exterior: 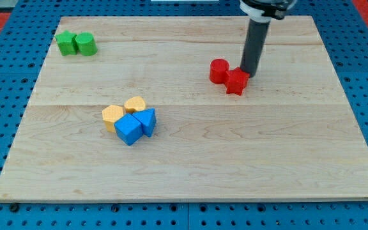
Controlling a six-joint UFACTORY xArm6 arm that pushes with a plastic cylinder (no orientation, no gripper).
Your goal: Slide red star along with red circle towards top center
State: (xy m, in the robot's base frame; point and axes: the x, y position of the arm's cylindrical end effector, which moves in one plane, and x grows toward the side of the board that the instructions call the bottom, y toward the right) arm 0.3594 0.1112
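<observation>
The red circle point(218, 70) and the red star point(237, 82) sit touching each other right of the board's middle, in its upper half. The circle is on the left, the star on the right and slightly lower. My tip point(247, 73) stands just to the upper right of the star, touching or nearly touching it, and to the right of the circle. The dark rod rises from there to the view's top edge.
A green star point(64, 43) and a green cylinder point(85, 44) sit together at the top left of the wooden board point(190, 172). Left of centre is a cluster: two yellow blocks point(113, 115) point(135, 104), a blue cube point(128, 130) and a blue triangle point(147, 119).
</observation>
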